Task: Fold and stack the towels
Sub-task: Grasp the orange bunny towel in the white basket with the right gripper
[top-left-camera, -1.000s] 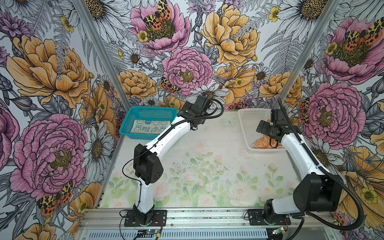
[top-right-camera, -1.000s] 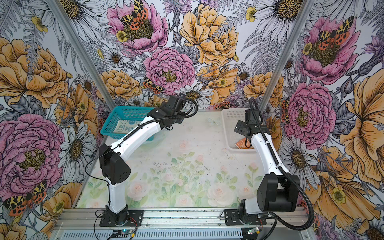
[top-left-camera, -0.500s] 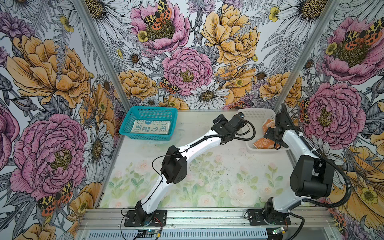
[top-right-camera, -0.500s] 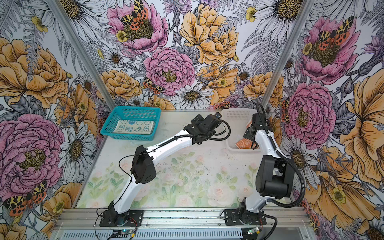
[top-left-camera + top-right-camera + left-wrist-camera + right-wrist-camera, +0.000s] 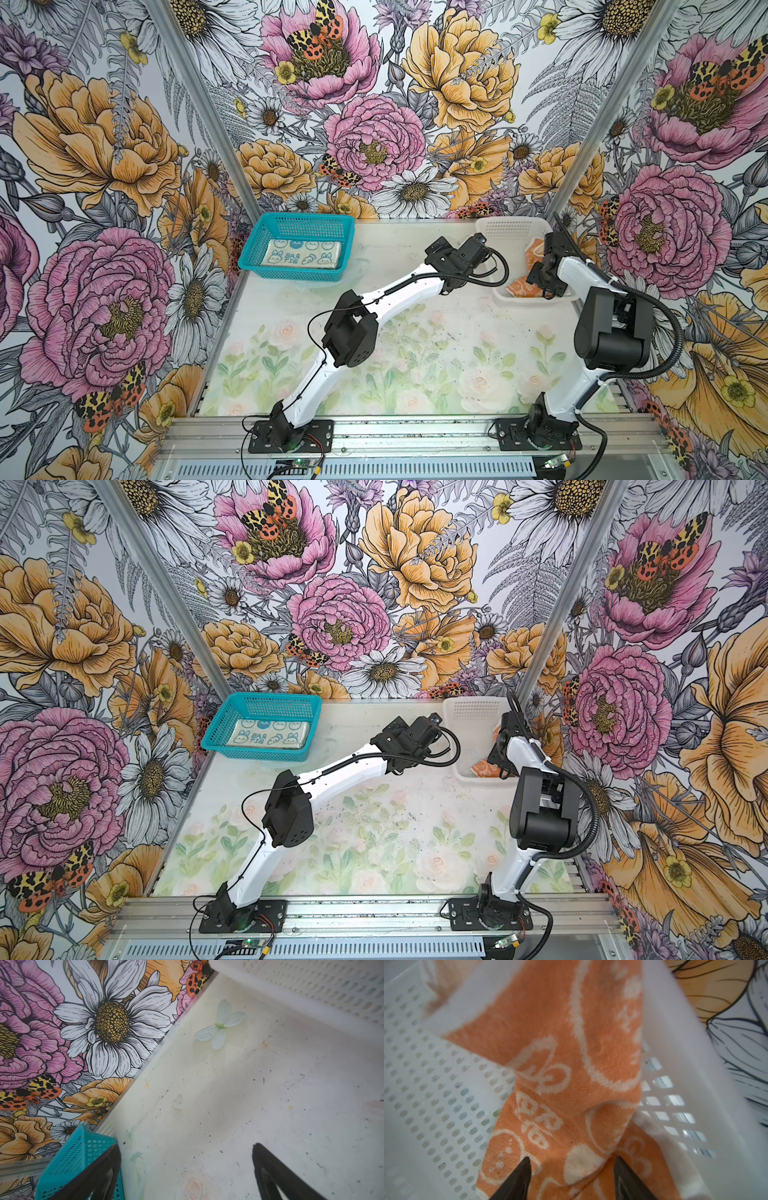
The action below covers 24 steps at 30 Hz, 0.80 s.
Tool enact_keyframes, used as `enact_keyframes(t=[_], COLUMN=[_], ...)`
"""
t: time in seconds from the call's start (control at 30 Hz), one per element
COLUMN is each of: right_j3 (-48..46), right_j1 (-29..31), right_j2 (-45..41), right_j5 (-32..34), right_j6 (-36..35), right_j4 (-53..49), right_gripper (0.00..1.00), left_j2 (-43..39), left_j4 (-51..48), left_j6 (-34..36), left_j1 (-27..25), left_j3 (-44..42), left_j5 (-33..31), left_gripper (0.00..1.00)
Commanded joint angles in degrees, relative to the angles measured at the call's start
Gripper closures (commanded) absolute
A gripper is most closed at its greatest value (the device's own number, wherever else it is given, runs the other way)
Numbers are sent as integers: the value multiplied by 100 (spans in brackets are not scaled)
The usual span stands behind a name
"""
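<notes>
My right hand [image 5: 572, 1157] dips into the white basket [image 5: 436, 1084] at the counter's [image 5: 415, 353] far right corner. Its fingers stand apart astride a ridge of the crumpled orange towel [image 5: 560, 1043], set, I judge, to pinch it out for folding. That arm is folded with its elbow high, while the left arm stretches toward the same basket, its hand [image 5: 186, 1145] wide open and empty over bare counter.

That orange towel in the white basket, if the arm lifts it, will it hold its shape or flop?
Likely floppy: the orange towel lies creased and draped up the wall of the white basket. Probably light, as thin cloth. Its looped pile should give grip, so hardly slippery.
</notes>
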Motion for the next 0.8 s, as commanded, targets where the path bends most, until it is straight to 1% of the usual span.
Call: enact_keyframes(t=[0.0, 0.07, 0.27, 0.4, 0.6, 0.77], right_j3=[326, 437, 719, 919, 983, 926], right_j1=[-46, -49, -48, -53, -22, 192], right_j2=[216, 314, 505, 593, 267, -404], right_j5=[-133, -252, -428, -656, -977, -1303], right_j6=[-26, -48, -52, -36, 65, 127], right_j4=[202, 229, 330, 333, 327, 301], right_gripper=[45, 54, 85, 100, 100, 100], left_j2=[-210, -174, -60, -31, -269, -733], left_j4=[80, 81, 80, 81, 85, 171], left_j6=[-258, -277, -258, -225, -297, -481], left_j1=[38, 35, 44, 71, 189, 311], left_j3=[-123, -126, -70, -37, -103, -377], left_j5=[285, 333, 319, 291, 279, 145], left_gripper=[1, 1, 1, 1, 1, 1])
